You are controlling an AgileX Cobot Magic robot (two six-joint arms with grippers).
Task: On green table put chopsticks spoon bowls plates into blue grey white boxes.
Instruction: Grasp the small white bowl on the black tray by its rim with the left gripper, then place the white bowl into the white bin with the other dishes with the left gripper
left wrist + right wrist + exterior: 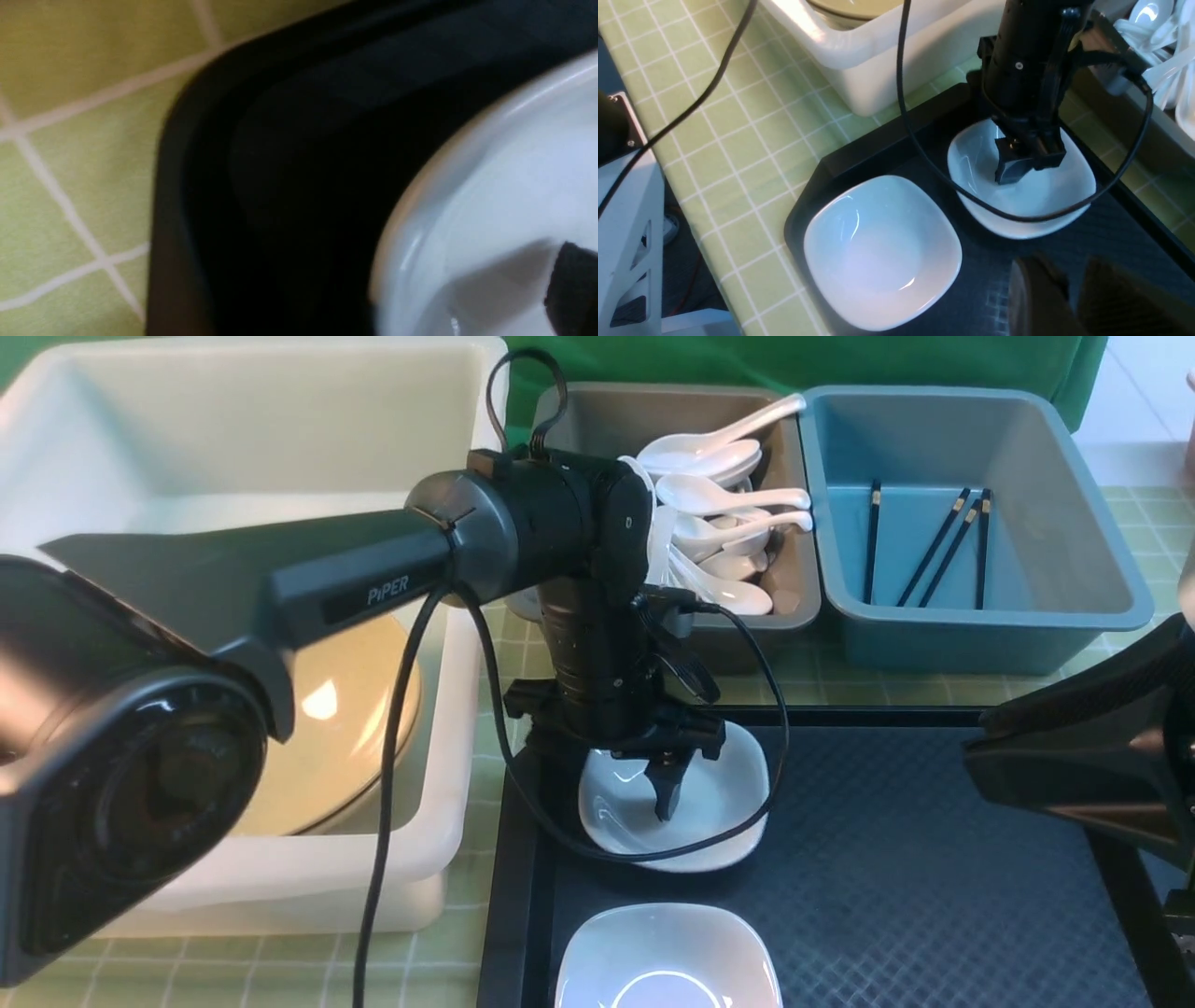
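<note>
green checked surface [280, 961] seen from between two robot arms. near the middle lies a black tray [934, 859] holding two white square bowls, both in its left half. the far bowl [719, 793] sits at the tray's far left corner and the near bowl [667, 957] lies just in front of it, empty, the two close but apart. the left arm reaches in from the left and points its left end effector [625, 784] straight down at the far bowl. one dark finger [665, 793] stands inside that bowl close to its floor; the other finger is hidden, so whether the bowl's rim is gripped cannot be told. to the left of the tray stands a large white box [439, 859] with a beige plate [355, 728] in it. at the far side a grey box [597, 420] holds a heap of white spoons [719, 504], and touching its right side a blue box [1102, 579] holds four dark chopsticks [934, 551]. the right end effector [1073, 298] hangs over the near right part of the tray, its jaws a little apart with nothing between them.
</note>
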